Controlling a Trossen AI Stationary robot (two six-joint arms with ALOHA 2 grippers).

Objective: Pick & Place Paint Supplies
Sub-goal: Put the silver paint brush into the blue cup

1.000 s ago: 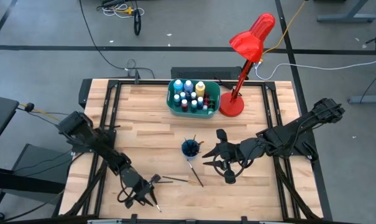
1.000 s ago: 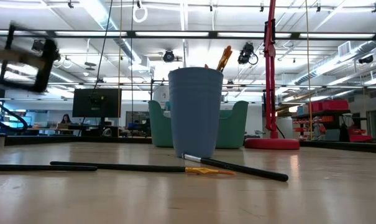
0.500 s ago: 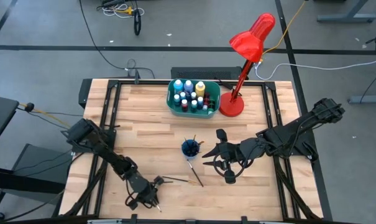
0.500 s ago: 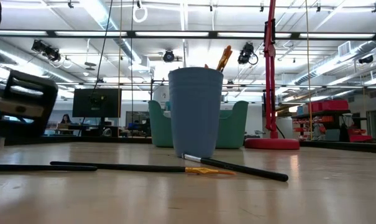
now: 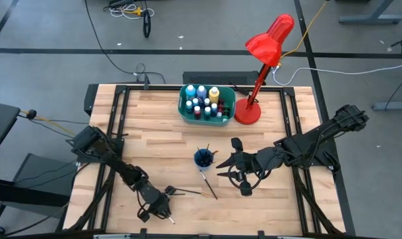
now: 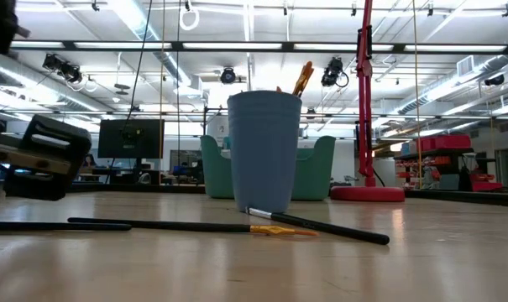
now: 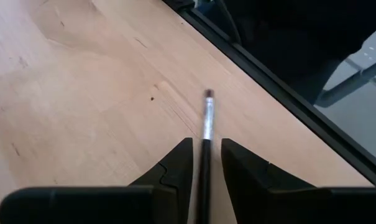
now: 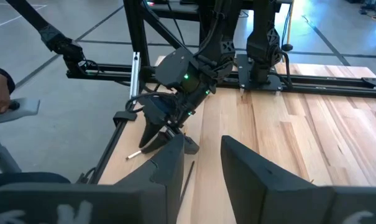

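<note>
Wooden boards make up the table [image 5: 161,153], which stands on a grey floor with cables lying on it. At the far edge, near the middle, sits a teal tub [image 5: 206,101] full of small paint bottles [image 5: 202,91] with blue, white and yellow caps. A red lamp [image 5: 264,63] stands just beside the tub, toward the far right corner.

Near the middle of the table stands a blue cup [image 5: 202,158] with a few brushes [image 6: 302,77] sticking out of it. From table height, the orange tip of one shows above the cup's rim. Two more brushes lie flat on the wood by the cup. One brush [image 5: 208,184] lies at a slant just in front of the cup. The other brush [image 5: 187,192] lies closer to the near edge, pointing toward the left arm.

The left gripper [image 5: 162,209] is low down at the near edge, left of the middle. Its fingers [image 7: 175,168] are parted around a thin dark brush [image 7: 206,130]. That brush sticks out between them, over the wood close to the table's edge.

The right gripper [image 5: 232,167] hangs just to the right of the cup, above the table. Its fingers [image 8: 166,165] are spread apart with nothing between them.
</note>
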